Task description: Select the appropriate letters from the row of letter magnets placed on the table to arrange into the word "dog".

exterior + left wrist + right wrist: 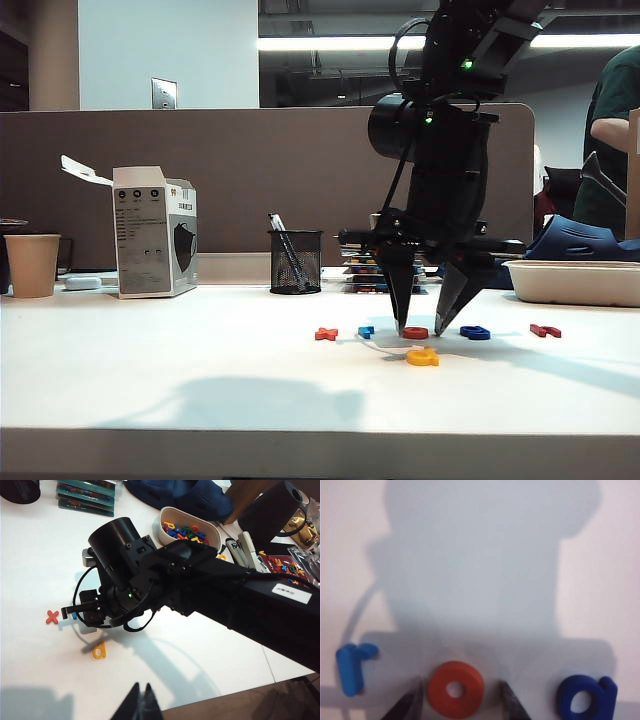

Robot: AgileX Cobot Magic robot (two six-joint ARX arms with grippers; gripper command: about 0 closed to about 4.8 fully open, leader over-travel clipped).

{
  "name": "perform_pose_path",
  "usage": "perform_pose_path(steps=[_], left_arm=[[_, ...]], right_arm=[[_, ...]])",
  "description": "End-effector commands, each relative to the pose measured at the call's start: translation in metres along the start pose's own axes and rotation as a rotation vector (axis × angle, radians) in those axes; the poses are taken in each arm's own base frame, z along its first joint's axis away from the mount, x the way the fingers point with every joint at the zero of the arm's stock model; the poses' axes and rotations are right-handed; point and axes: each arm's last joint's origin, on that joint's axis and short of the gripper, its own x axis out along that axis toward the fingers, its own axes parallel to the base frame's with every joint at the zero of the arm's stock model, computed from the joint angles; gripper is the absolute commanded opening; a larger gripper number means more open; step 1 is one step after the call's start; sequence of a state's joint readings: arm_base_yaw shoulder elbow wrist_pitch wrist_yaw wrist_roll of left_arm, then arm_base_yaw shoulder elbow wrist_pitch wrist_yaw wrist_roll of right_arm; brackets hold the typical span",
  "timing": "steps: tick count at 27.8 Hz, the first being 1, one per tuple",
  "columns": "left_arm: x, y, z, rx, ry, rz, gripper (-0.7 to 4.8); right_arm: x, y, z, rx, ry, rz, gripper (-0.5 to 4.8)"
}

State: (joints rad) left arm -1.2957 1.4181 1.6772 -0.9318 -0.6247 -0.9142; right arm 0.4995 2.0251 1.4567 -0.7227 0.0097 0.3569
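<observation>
- Right gripper [420, 330] is lowered onto the table [150, 370], jaws spread either side of the ring "o" [455, 689], not gripping
- Left gripper [140, 700] is seen closed, raised

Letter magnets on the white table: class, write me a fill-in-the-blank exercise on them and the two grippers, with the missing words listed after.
1. The right gripper stands with its fingers on either side of the orange-red letter ____.
2. The yellow letter lies ____ the camera than the row of letters.
3. The dark blue "g" lies beside the ring, on the side away from the light blue ____.
4. The left gripper, away from the letters, holds ____.

Missing words: o; nearer; r; nothing
</observation>
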Motion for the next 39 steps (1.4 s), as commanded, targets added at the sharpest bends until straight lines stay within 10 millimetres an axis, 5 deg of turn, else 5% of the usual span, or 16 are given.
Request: perform_pose_path(steps=[1,15,24,39], left_arm=[[-0.001,0.000,0.001,-0.005,-0.008,-0.003,-0.06],[-0.001,0.000,0.002,-0.005,-0.008,-0.003,-0.06],[-0.001,0.000,0.002,-0.005,-0.008,-0.003,-0.06],[-0.001,0.000,0.002,-0.005,-0.008,-0.003,-0.06]], right_arm=[[0.020,-0.002,-0.015,0.002,0.133,-0.008,1.62],[0.019,-0.001,-0.016,0.001,0.145,0.012,1.42],[-0.006,-0.004,-0.019,-0.041,0.148,-0.001,1.42],[-0.005,0.000,-0.006,-0.045,0.017,0.052,1.80]])
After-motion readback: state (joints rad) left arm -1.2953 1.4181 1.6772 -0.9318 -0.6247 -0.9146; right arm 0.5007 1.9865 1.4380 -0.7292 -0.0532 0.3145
